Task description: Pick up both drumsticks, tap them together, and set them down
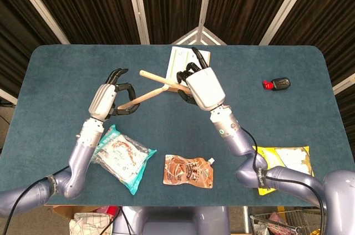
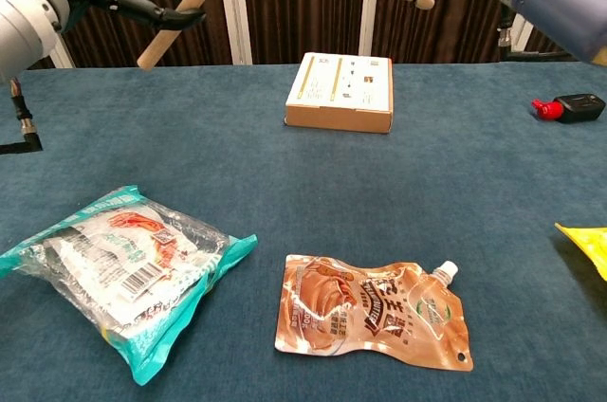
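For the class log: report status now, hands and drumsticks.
Left hand grips left drumstick. Right hand grips right drumstick. Sticks crossed above table, tips apart. Nothing obstructing.

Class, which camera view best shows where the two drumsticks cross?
The head view: both drumsticks appear, crossing above the table between the left hand and right hand. The chest view shows only their lower ends; the frame's top edge cuts off the crossing.

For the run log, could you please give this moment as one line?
left hand holds pale wooden drumstick | right hand holds second wooden drumstick | sticks crossed above blue table | contact unclear
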Robot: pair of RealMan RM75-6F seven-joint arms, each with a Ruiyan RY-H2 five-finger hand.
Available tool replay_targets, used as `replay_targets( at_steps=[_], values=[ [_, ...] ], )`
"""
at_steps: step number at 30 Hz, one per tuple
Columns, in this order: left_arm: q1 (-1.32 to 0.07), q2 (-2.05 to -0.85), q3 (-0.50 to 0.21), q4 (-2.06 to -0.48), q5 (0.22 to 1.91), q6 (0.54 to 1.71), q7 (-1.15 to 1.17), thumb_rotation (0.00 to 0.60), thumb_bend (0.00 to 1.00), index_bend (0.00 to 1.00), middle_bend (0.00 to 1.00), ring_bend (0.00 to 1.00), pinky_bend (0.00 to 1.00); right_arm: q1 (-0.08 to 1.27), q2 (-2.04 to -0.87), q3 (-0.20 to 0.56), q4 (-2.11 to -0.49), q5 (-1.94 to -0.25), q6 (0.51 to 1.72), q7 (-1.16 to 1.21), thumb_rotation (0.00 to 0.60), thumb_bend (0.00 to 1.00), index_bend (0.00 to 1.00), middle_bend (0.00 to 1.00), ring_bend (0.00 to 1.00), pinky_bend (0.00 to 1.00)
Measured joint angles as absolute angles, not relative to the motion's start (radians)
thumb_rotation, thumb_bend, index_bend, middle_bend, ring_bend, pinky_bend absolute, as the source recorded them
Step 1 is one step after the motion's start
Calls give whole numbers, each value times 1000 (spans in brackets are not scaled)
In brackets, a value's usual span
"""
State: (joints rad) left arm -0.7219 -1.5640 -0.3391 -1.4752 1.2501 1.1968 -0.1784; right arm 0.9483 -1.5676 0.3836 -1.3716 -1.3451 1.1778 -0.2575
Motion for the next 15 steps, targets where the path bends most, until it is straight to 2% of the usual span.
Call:
replay_targets(
  at_steps=[15],
  values=[
    [-750, -1604, -384, -1530, 1158, 1192, -58, 600, 396, 662, 637, 104, 0, 965, -1574, 382, -1428, -1336, 1177, -306, 600, 416, 702, 676, 385, 0]
  ],
)
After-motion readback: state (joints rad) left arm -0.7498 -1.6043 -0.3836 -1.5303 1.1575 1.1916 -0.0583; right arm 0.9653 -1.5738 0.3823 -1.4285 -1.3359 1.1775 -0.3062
